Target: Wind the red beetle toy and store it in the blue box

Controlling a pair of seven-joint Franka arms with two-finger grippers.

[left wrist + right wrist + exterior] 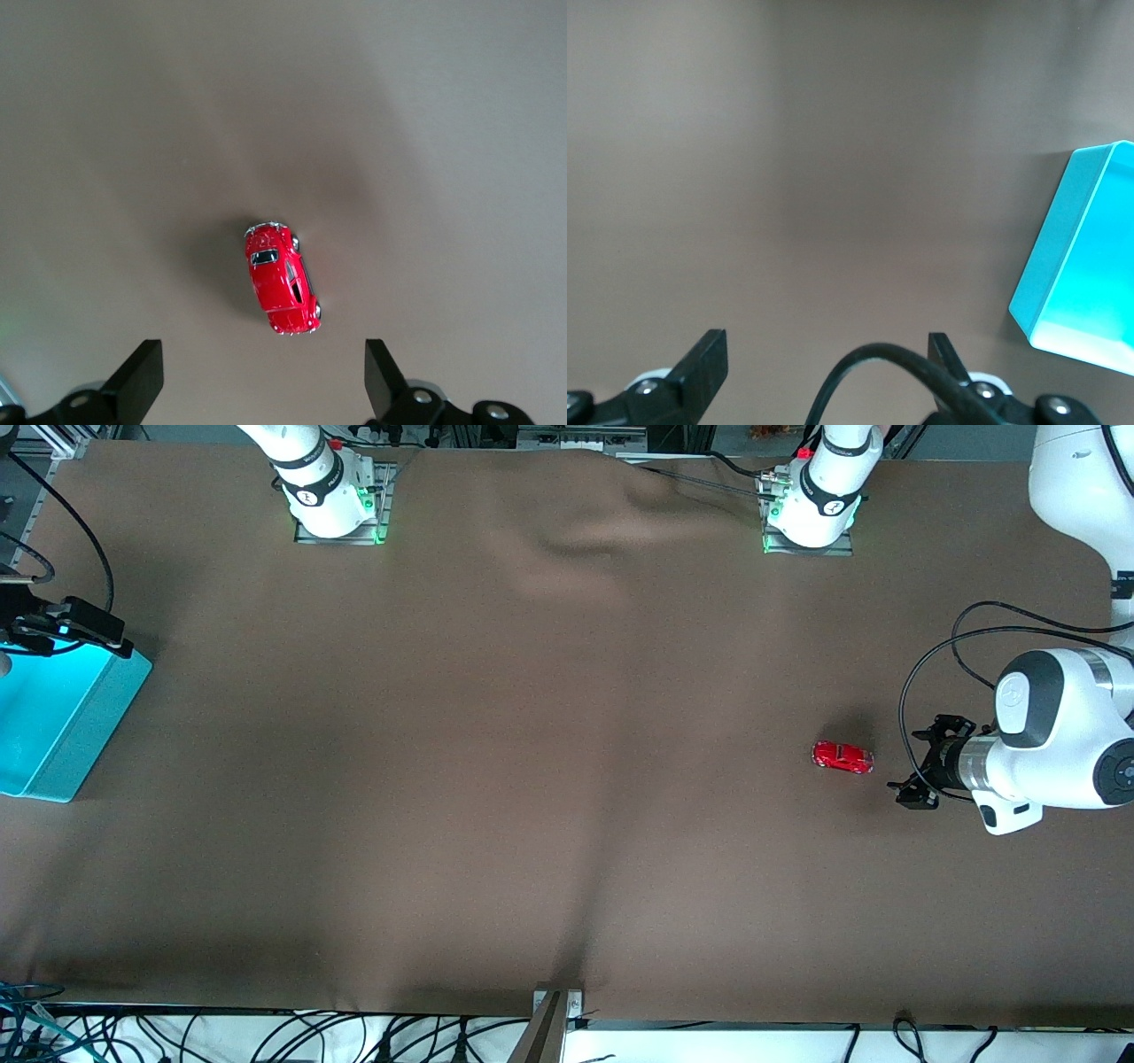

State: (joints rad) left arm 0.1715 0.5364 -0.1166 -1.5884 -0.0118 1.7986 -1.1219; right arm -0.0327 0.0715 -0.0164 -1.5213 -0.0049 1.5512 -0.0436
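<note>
While red beetle toy (842, 756) sits unheld | left gripper (917, 771) fingers wide | right gripper (824, 367) fingers wide | no writing legible

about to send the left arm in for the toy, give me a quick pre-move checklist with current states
1. Left end effector open: ok, fingers spread wide.
2. Left end effector empty: ok.
3. Red beetle toy on its wheels on the brown table cover: ok.
4. Toy lined up between the fingers: ok in the left wrist view, end effector beside it and apart.
5. Blue box open side up at the right arm's end: ok; whether empty, cannot tell.
6. Right end effector open and empty, waiting by the box: ok.
</note>
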